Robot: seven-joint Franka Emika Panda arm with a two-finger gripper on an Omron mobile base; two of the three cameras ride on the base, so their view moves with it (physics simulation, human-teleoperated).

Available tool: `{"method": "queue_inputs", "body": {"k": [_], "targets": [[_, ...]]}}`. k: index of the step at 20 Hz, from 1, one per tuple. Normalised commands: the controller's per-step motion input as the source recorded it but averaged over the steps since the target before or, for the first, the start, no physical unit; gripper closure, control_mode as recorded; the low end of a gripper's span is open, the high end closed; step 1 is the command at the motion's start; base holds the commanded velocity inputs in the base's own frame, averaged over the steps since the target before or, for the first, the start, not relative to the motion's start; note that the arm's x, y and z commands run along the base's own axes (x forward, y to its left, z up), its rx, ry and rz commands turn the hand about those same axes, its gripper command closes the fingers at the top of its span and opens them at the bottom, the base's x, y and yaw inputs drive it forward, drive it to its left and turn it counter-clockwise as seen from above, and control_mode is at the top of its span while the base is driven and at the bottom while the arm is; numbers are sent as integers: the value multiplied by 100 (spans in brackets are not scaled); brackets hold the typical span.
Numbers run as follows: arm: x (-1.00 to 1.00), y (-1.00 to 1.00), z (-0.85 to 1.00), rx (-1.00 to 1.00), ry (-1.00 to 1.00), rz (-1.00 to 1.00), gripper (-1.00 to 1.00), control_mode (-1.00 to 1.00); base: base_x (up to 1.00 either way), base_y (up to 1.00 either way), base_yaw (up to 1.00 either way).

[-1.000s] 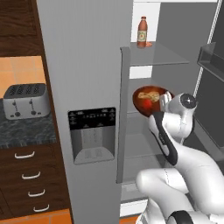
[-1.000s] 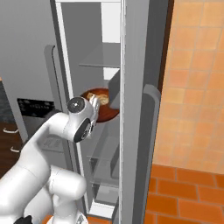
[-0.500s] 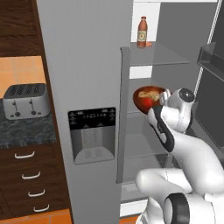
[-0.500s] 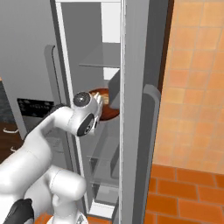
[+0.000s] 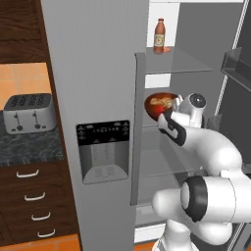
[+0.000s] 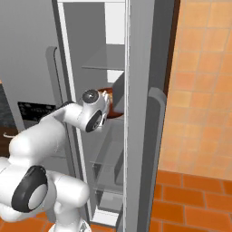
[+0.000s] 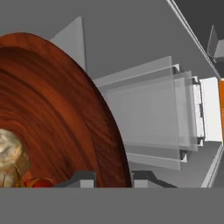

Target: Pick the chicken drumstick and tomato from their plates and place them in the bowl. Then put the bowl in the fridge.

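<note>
Tomato (image 7: 38, 182) nearly hidden: a red sliver at the hand view's bottom edge, beside the lumpy golden-tan chicken drumstick (image 7: 9, 154), itself cut off at the edge. Bowl (image 5: 160, 106) dark reddish-brown wood with ringed grain, roughly upright, held inside the open fridge (image 5: 105, 73), below the shelf (image 5: 176, 63) carrying a bottle (image 5: 159, 35). Tool (image 7: 113, 178) pinched narrow on the bowl's rim; fingers (image 7: 78, 179) barely visible.

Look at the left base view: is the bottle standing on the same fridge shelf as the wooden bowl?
No, the bottle stands on the top glass shelf, while the bowl sits at the level below it.
</note>
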Motion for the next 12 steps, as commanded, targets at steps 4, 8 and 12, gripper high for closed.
{"method": "queue_inputs", "body": {"k": [4,8,12], "targets": [[51,-1,-13,0,3,0,100,-100,0,0,0],[36,-3,-27,0,7,0,100,-100,0,0,0],[35,-6,-16,0,4,1,100,-100,0,0,0]]}}
